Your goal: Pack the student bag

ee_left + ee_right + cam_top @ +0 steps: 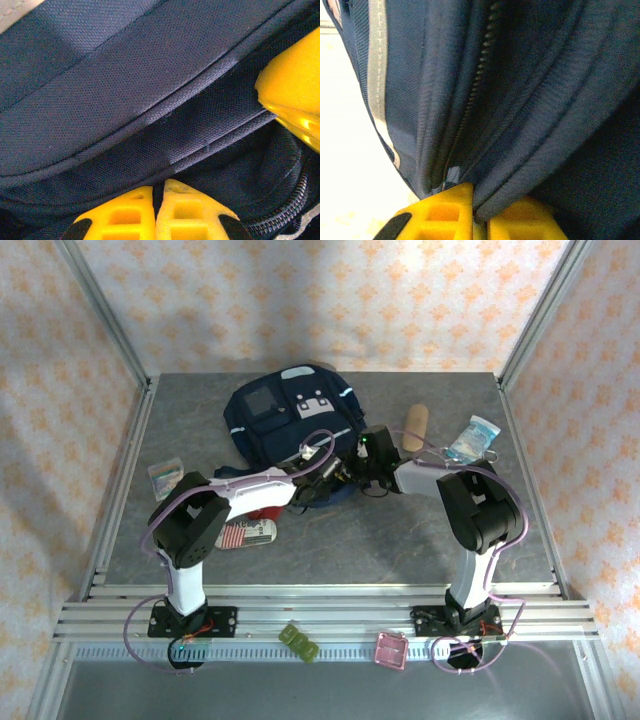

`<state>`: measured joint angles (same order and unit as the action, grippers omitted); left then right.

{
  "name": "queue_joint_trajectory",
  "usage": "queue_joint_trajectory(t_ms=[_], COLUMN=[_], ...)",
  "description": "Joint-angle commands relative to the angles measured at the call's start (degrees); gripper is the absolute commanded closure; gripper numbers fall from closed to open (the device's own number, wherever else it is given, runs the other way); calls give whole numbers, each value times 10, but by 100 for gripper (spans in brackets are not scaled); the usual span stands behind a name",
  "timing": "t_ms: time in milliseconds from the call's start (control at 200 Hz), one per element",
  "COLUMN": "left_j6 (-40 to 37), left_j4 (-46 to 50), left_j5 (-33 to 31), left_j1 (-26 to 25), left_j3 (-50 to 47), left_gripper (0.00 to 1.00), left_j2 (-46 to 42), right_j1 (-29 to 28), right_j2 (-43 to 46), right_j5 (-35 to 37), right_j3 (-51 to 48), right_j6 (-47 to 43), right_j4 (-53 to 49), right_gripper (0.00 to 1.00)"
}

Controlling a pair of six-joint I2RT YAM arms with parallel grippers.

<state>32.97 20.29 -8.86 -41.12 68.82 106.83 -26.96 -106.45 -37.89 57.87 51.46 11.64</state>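
The right gripper (pixel 480 212) jaws clench a fold of the large navy-blue fabric student bag (pixel 262 445); the left gripper (pixel 158 202) jaws are closed, touching it.

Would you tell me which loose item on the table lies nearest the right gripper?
The tan roll, just right of the student bag; every other loose item sits farther away.

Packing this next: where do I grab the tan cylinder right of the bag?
Grip the cylinder across its middle, coming straight down from above. It lies flat on the table, long axis running roughly near to far, so jaws closing left to right span its narrow width.
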Motion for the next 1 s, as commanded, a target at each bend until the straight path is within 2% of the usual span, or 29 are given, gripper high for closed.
queue_joint_trajectory(t_ms=[0,180,445,676,791,996], left_j6=[-4,-2,-21,-38,-41,-28], left_j4=[21,23,26,4,-3,6], left_j5=[-42,-46,-73,-90,-75,-122], left_j1=[11,53,149,223,228,241], left_j3=[-32,-103,-185,-188,-172,-160], left_gripper=[100,100,100,100,100,100], left_j2=[-28,-108,-199,-192,-176,-152], right_j1=[-1,4,23,31,31,39], right_j2=[-19,-30,-23,-20,-13,5], right_j5=[31,67,93,97,91,99], right_j3=[-4,-1,-18,-3,3,3], right_j6=[-7,-14,0,-4,-3,7], right_j4=[19,7,25,22,29,58], right_gripper=[99,100,100,100,100,100])
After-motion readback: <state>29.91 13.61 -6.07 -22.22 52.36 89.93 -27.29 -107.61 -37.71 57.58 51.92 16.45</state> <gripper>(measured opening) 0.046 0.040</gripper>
